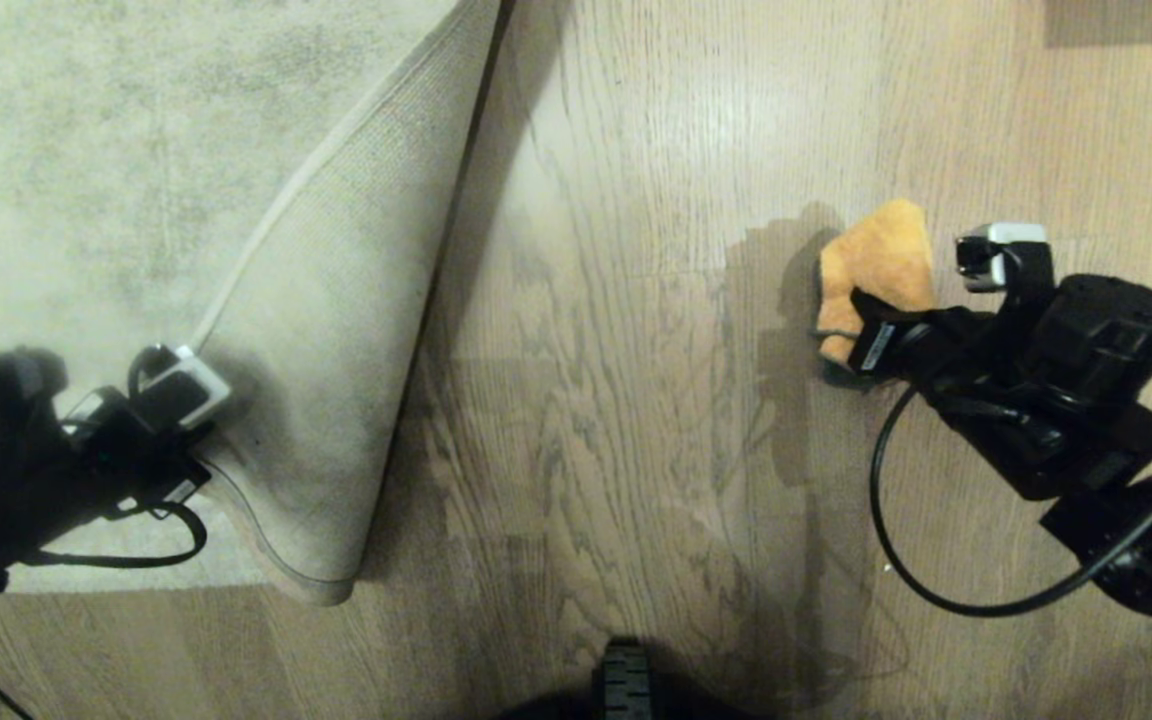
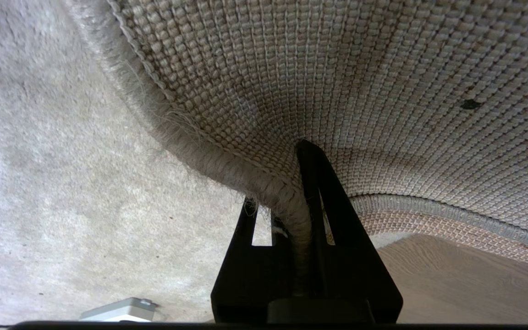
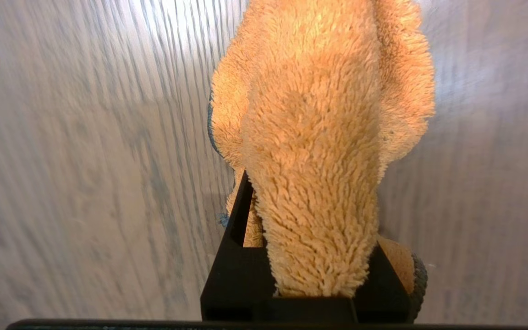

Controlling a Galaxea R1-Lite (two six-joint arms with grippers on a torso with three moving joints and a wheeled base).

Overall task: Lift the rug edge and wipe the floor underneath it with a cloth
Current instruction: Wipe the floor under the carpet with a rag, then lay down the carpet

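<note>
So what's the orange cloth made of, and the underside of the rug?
The cloth looks like soft fluffy microfibre or terry: short fuzzy orange fibres stand up all over it. The rug edge, turned up, shows a paler, coarse woven backing in neat little rows, with a yarn-wrapped border. Probably synthetic or jute; I can't tell which.

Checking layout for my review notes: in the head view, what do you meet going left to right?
Left gripper shut on the rug edge → folded-back rug backing → bare floor → cloth → right gripper shut on the cloth.
</note>
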